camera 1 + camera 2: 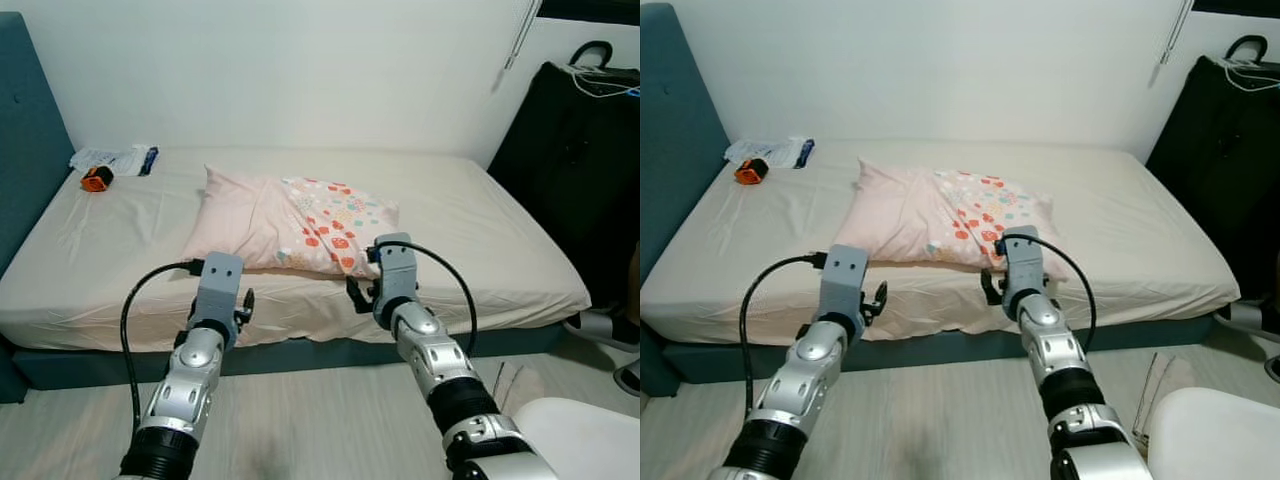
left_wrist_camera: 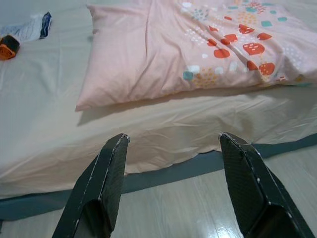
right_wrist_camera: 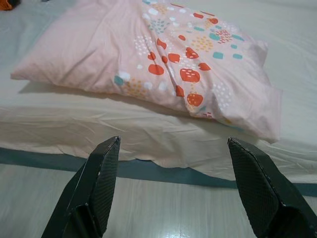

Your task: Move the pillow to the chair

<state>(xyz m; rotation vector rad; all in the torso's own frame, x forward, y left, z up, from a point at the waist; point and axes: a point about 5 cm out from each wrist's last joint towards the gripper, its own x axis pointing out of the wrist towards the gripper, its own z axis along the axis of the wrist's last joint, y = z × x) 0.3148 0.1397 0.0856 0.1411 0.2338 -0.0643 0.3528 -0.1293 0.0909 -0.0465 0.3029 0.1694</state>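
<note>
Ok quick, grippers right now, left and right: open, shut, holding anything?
Left gripper: open, holding nothing, short of the bed's edge, aimed at the pillow.
Right gripper: open, holding nothing, also short of the pillow.

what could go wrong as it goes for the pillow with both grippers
1. The pillow lies flat on the loose, wrinkled sheet; the open left gripper or right gripper, both short of the bed edge, might pinch sheet along with it.
2. The pillow is soft, so an uneven grab could let it sag and slip.
3. The cables looping off both wrists could snag.
</note>
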